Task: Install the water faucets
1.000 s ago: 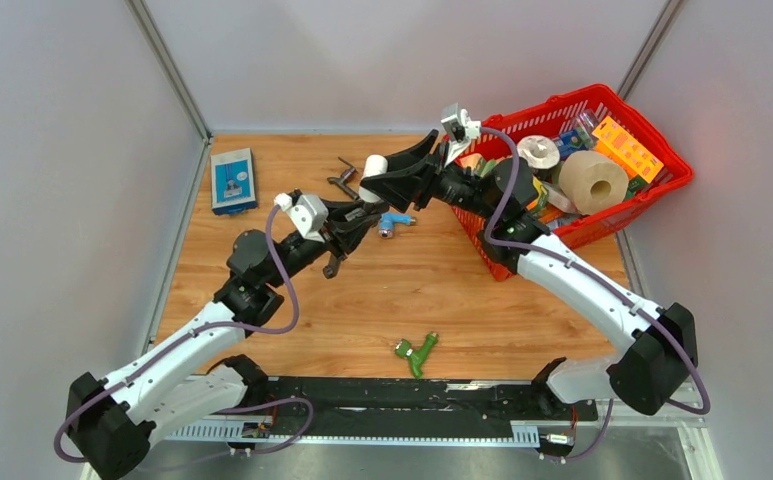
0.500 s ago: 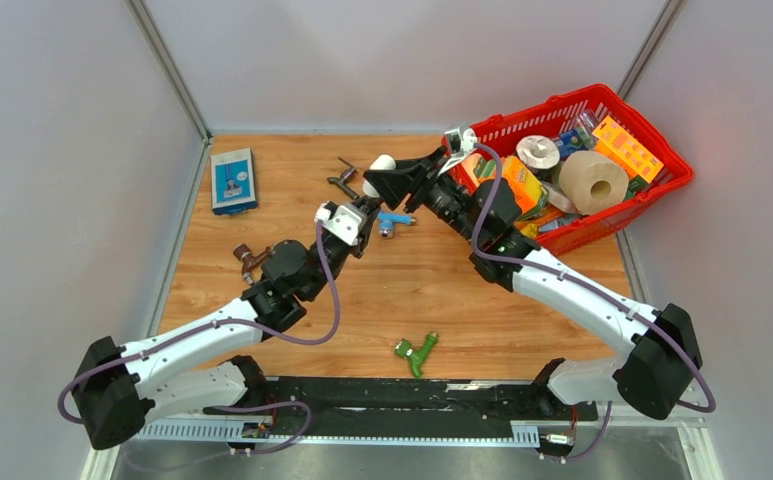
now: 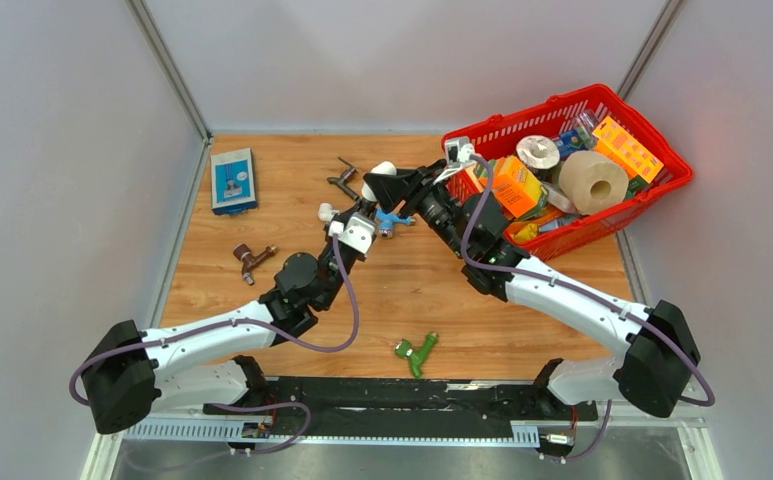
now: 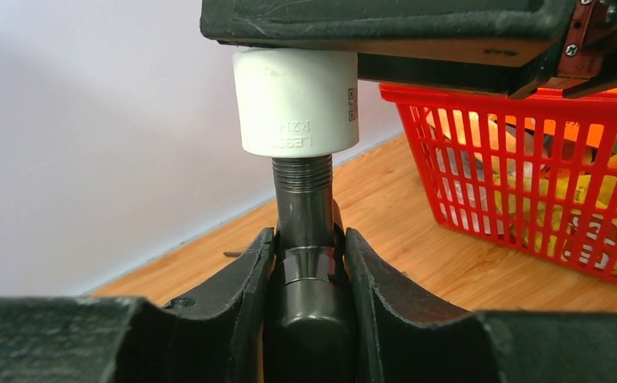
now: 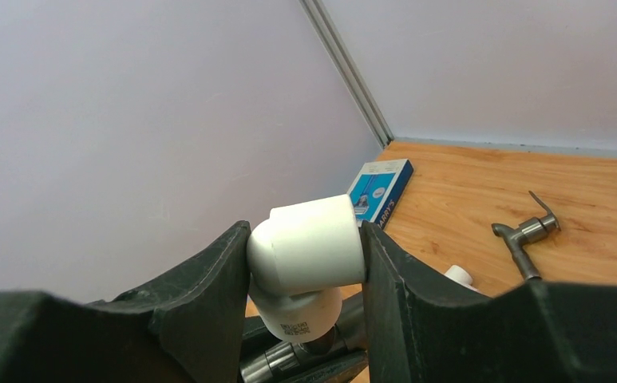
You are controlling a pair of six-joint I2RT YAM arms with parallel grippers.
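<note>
My left gripper is shut on a dark metal faucet, threaded end up. The thread meets the open end of a white elbow fitting. My right gripper is shut on that elbow and holds it over the faucet. In the top view both grippers, left and right, meet above the table's back middle. A blue-handled faucet lies just beside them. A green faucet lies near the front. A thin dark-grey lever faucet lies behind; it also shows in the right wrist view.
A red basket full of items stands at the back right, close to the right arm. A blue box lies at the back left. A brown tap lies left of the left arm. A second white fitting lies on the table.
My left arm has swung right and forward, bringing the dark faucet up to the elbow. My right gripper has come down and left with the elbow. The brown tap is now uncovered.
</note>
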